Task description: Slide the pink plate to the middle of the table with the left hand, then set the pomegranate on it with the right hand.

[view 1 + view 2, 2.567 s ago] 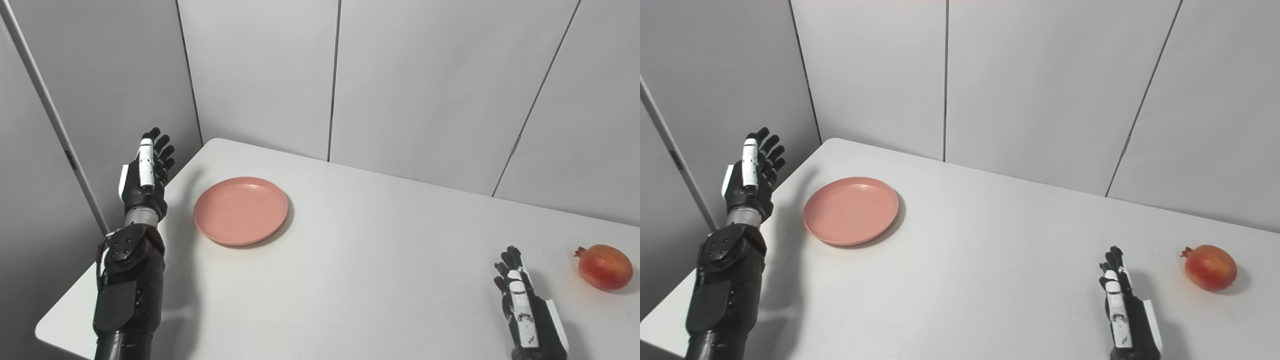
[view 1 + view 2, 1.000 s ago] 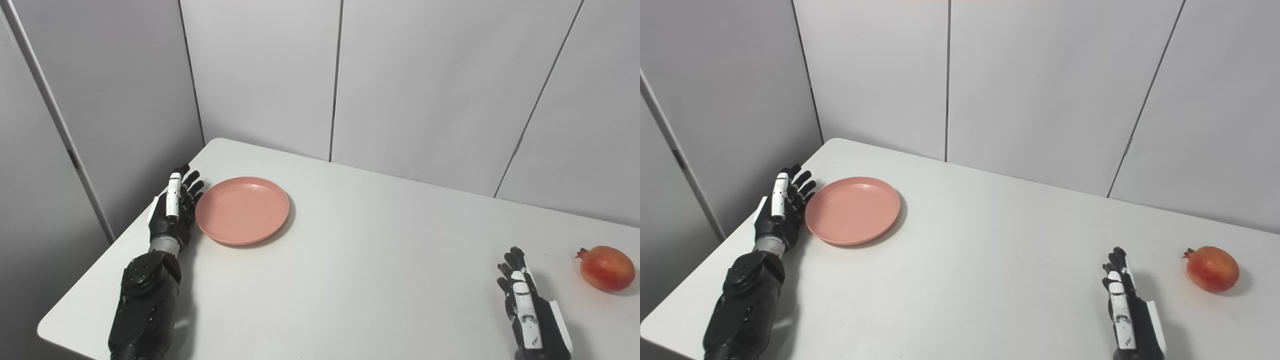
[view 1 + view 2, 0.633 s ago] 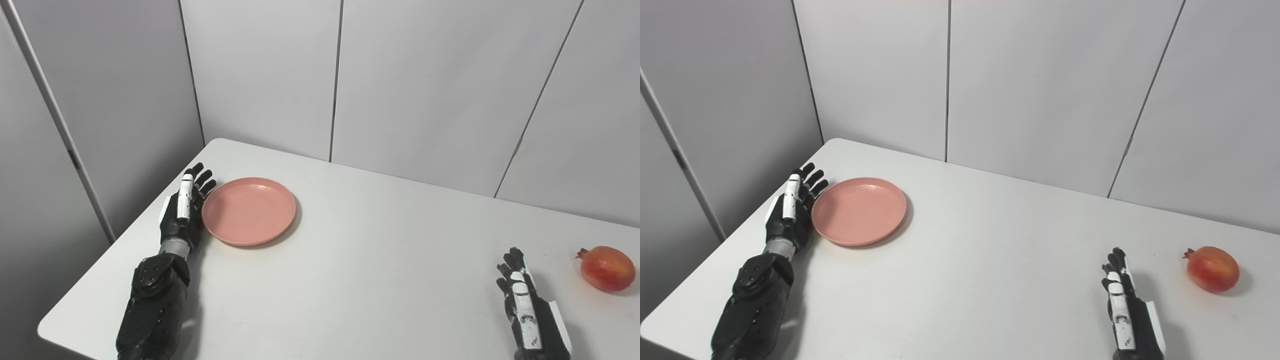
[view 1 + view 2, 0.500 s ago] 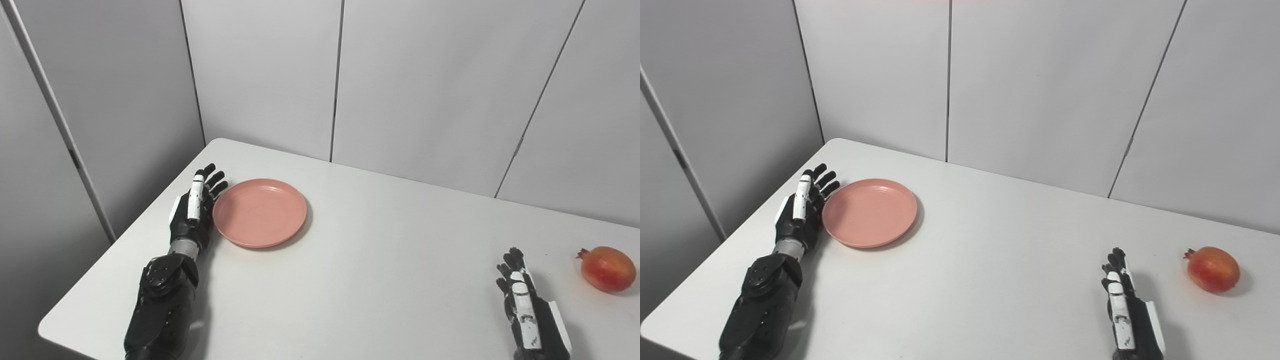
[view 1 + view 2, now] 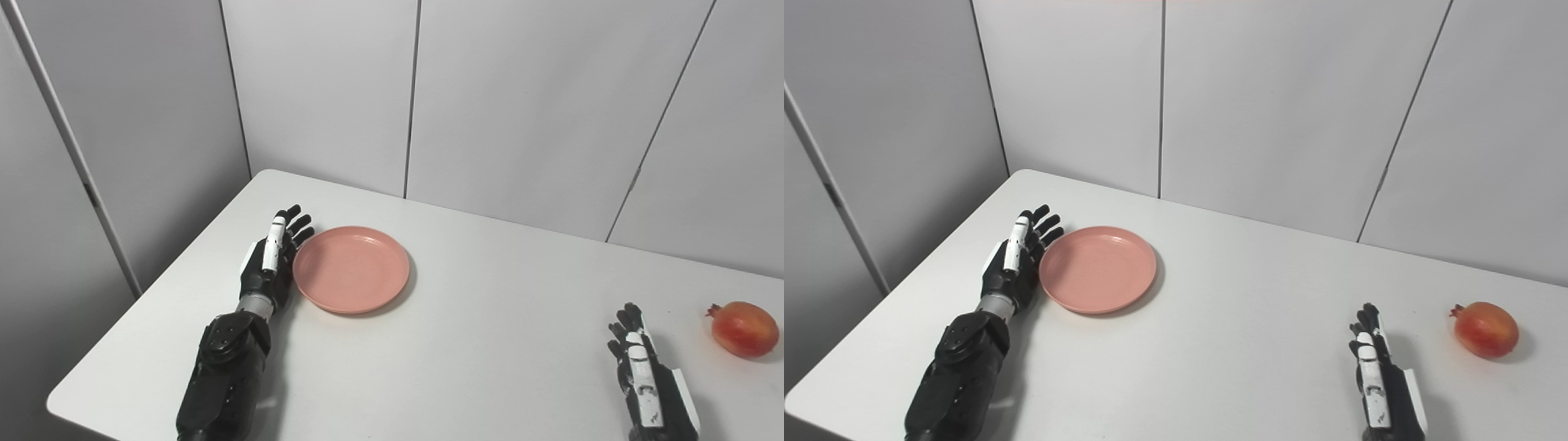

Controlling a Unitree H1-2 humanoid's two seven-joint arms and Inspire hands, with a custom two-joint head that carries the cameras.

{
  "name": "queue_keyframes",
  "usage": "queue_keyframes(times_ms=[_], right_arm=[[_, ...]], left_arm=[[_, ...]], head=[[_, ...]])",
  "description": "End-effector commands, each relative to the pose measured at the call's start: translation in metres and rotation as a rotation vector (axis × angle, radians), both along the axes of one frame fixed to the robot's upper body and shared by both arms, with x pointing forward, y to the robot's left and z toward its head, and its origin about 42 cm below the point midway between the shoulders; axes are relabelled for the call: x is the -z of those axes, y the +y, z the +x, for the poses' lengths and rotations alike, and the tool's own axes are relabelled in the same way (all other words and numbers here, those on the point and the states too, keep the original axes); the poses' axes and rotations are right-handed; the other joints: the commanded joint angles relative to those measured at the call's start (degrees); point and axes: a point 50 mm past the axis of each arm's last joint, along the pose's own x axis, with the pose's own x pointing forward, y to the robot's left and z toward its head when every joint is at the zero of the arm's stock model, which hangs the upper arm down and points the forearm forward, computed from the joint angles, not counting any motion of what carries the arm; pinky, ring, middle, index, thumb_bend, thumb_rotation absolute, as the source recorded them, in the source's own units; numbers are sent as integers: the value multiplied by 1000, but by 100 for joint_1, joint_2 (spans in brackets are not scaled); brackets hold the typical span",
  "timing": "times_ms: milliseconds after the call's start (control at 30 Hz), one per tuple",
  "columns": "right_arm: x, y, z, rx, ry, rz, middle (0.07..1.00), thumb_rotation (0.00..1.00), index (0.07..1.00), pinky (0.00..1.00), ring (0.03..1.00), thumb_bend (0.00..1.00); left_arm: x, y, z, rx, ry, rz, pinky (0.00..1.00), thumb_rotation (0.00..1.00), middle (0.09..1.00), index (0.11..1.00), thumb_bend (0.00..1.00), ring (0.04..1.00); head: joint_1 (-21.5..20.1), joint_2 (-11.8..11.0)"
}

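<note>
1. While the left hand (image 5: 271, 262) rests side-on on the white bench (image 5: 478, 343) in the left eye view, its edge presses against the left rim of the pink plate (image 5: 351, 269). The fingers (image 5: 295, 224) are straight and spread, gripping nothing. The plate sits flat on the bench's left half, left of the middle and towards the far edge, and it is empty. Over on the right, the pomegranate (image 5: 743, 328) rests on the bench by the right edge of the picture, crown pointing left. The right hand (image 5: 648, 383) lies near the front edge, palm side inward, fingers extended and a little apart, holding nothing; it is clear of the fruit, which lies to its right and a little farther back. Grey wall panels (image 5: 502, 104) close in the back and left sides.

2. Seen from the right eye view, the same layout holds: left hand (image 5: 1013, 260) side-on against the plate (image 5: 1097, 269), fingers open, nothing gripped. The pomegranate (image 5: 1486, 329) sits well apart from the plate, across the bench (image 5: 1225, 349). The right hand (image 5: 1381, 383) rests low in the picture, open and empty, with a gap of bare bench between it and the fruit.
</note>
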Motion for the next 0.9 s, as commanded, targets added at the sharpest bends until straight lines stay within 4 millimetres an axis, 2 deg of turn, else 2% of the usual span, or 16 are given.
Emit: queue_keyframes(times_ms=[0, 333, 867], right_arm=[[-20, 5, 9, -7, -76, 8, 1000, 1000, 1000, 1000, 997, 93], [-18, 9, 8, -2, -87, 16, 1000, 1000, 1000, 1000, 998, 119], [-20, 12, 9, 17, -79, 17, 994, 1000, 994, 996, 991, 154]], left_arm=[[-14, -8, 9, 29, -31, 7, 915, 1000, 918, 905, 354, 915], [-12, -30, 13, 82, -19, -18, 938, 1000, 924, 919, 367, 921], [-7, -70, 17, 166, -2, -16, 906, 1000, 905, 893, 349, 902]], head=[[-13, 14], [-183, 105], [-492, 235]])
